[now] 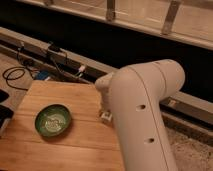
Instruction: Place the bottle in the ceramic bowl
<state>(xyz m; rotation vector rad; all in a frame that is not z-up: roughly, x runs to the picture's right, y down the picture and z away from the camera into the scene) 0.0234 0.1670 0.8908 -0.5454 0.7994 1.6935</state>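
1. White arm housing covers most of the gripper. Only a small pale piece shows at the arm's left edge, low over the right part of the wooden table. Whether the gripper is wide, narrow or clamped on anything cannot be told.
2. Bottle: it cannot be made out as a separate item. It is not in the bowl and not on any visible part of the table. The pale piece at the gripper may include it, so it is probably still on the table there, between the fingers, hidden by the arm.
3. Ceramic bowl: it sits upright on the left part of the table, well apart from the gripper, to its left and slightly nearer. Its inside shows only the pale pattern, with nothing lying in it.
4. The arm fills the near right of the scene and bends in over the table's right side.
5. Black cables lie on the floor beyond the far left corner of the table.
6. Task status: placement is not done. What is left, by judgement, is to close on the bottle if that is not yet done, lift it, travel left until the gripper is over the bowl, descend toward its inside and release.
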